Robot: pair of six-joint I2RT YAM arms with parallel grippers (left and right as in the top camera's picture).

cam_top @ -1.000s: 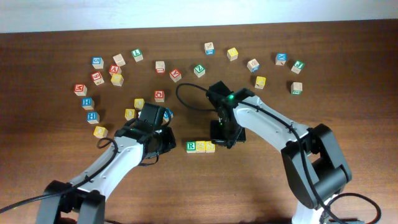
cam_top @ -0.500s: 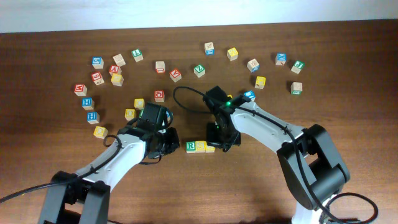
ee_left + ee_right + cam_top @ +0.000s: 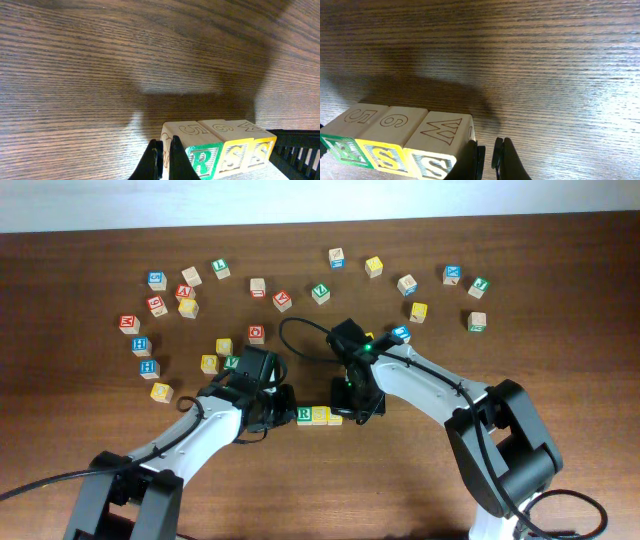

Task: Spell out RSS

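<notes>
Three letter cubes stand touching in a row in mid-table: the green R cube (image 3: 304, 415), a yellow S cube (image 3: 320, 416) and a second yellow S cube (image 3: 336, 417). My left gripper (image 3: 286, 406) is shut and empty, with its tips against the left side of the R cube (image 3: 200, 160). In the left wrist view its tips (image 3: 162, 150) sit beside that cube, with the S cubes (image 3: 232, 156) (image 3: 258, 152) beyond. My right gripper (image 3: 353, 408) is shut and empty against the right end of the row. In the right wrist view its tips (image 3: 488, 150) touch the end S cube (image 3: 432, 162).
Several other letter cubes are scattered along the back of the table, from a red one (image 3: 129, 323) at the left to a green one (image 3: 477, 322) at the right. Yellow cubes (image 3: 224, 346) (image 3: 208, 363) lie just behind my left arm. A blue cube (image 3: 400, 334) lies behind my right arm.
My left gripper has moved right up to the R cube. My right gripper has moved left against the end S cube. The row has shifted slightly left.
</notes>
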